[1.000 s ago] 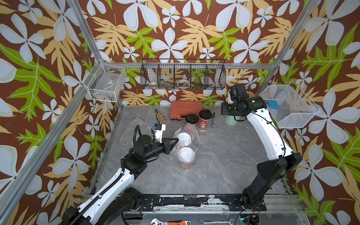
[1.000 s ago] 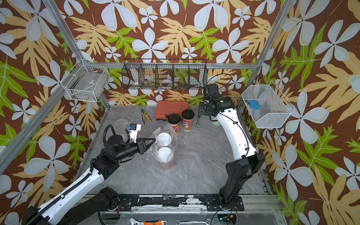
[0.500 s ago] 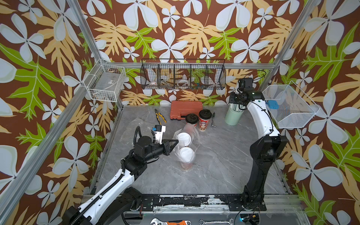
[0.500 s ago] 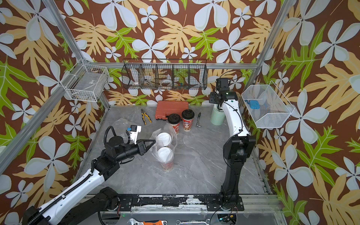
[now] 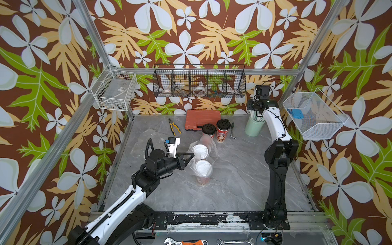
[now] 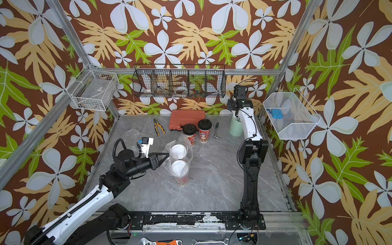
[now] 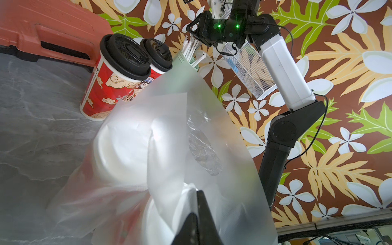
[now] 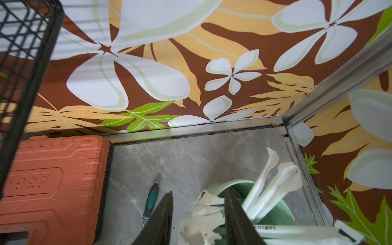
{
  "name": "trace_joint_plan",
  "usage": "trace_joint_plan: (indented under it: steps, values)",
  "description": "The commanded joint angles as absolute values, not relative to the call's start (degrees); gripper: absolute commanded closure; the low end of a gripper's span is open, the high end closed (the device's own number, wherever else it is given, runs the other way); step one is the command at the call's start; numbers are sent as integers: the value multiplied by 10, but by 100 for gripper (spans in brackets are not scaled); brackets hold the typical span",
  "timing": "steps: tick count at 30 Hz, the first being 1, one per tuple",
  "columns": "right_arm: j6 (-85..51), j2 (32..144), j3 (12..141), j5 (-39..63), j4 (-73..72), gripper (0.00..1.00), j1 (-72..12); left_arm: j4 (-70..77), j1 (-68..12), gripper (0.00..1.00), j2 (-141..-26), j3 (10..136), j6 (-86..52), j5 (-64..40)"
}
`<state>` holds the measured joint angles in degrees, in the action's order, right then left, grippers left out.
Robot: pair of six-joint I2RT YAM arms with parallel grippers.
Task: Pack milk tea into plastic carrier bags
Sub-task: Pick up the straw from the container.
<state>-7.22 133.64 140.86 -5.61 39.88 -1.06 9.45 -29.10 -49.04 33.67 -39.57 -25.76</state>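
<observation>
Mid-worktop (image 5: 233,191), inside one plastic carrier bag (image 5: 213,148): two white-lidded milk tea cups (image 5: 203,168), upright and touching. Just behind, not yet bagged: two black-lidded cups (image 5: 223,125).

Left hand (image 5: 192,154) clamped shut on the bag's film. Beware any tug from here: likely to tip the nearer cup or tear the thin plastic.

At the far corner, right hand (image 8: 199,194) poised over the mint-green cup (image 5: 253,129), jaws apart around the wrapped straws (image 8: 273,182), nothing pinched yet. Risk of nipping several at once, dragging that light cup over, or crushing the paper wrappers.
</observation>
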Motion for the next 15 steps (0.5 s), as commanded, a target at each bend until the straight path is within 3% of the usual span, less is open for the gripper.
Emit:
trace_joint_plan:
  steps: [1, 8, 15]
  values:
    - [-57, 1336, 1412, -78, 367, 65, -10, 106, -291, 100, -485, 335, -401, -259]
    - [-47, 1338, 1411, -82, 375, 81, -9, 110, -291, 100, -480, 330, -405, -256]
    - [-41, 1339, 1405, -88, 377, 82, -9, 110, -290, 100, -475, 326, -407, -254]
